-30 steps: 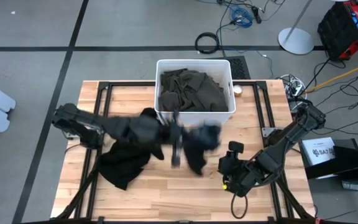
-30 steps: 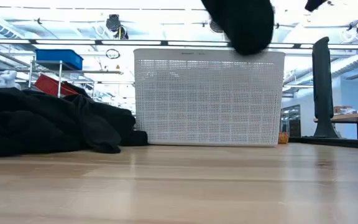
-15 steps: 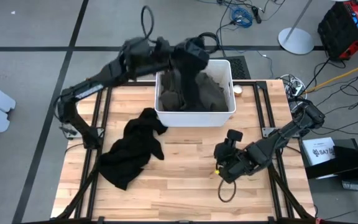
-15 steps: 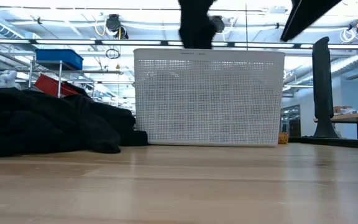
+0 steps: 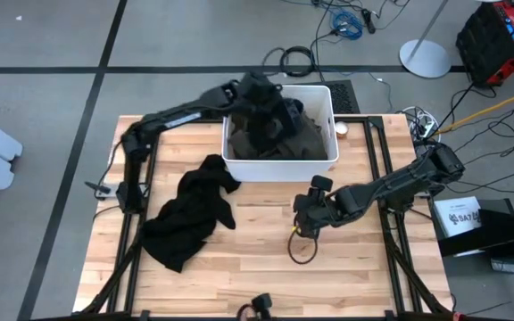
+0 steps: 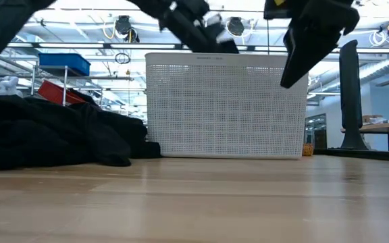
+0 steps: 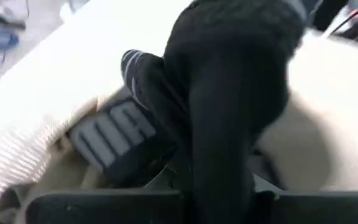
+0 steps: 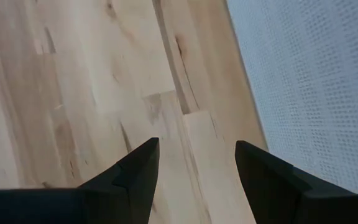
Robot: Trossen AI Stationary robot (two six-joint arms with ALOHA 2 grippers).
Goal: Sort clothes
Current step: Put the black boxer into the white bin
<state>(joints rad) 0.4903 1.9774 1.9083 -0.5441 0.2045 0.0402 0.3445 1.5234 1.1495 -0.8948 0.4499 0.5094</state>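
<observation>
L tool is over the white bin at the counter's far edge, clenched on a dark garment. The L wrist view shows black fabric draped right in front of the tool, w/ a striped cuff and pale lettering beside it. It's prob held this way so the piece can drop into the bin w/ the olive-green clothes already piled there; a let-go looks like the next step, though that's a guess.

R tool hangs above bare wood near the counter's middle, just on the near side of the bin. Its fingers are spread apart w/ nothing between them, only planks and the bin's perforated wall ahead. Likely parked low and clear so the L arm has room.

A black heap lies toward the counter's L edge, untouched by either arm and well apart from the R tool. It's still to be sorted, so the task is partway.
</observation>
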